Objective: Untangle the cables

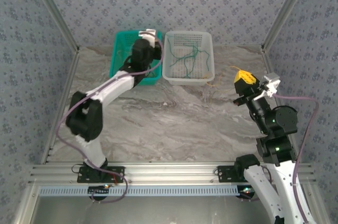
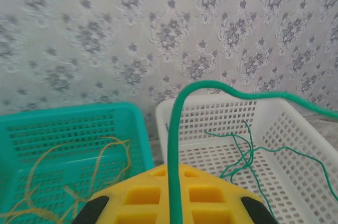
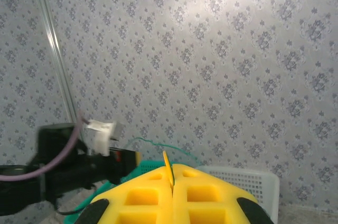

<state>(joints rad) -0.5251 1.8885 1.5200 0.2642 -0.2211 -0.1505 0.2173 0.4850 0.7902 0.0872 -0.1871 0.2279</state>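
A lab robot cell: the left arm [image 1: 113, 86] and right arm [image 1: 274, 123], 2 in all, bolted to a near aluminium rail [image 1: 174, 171], a marble-patterned tabletop [image 1: 174, 121], floral backdrop panels [image 1: 174, 2], and aluminium corner posts [image 1: 54, 8].

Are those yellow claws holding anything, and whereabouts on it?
The left gripper pinches a green cable; where along its length cannot be told. The right gripper pinches a yellow-tan cable, a short bit poking out beyond the grip.
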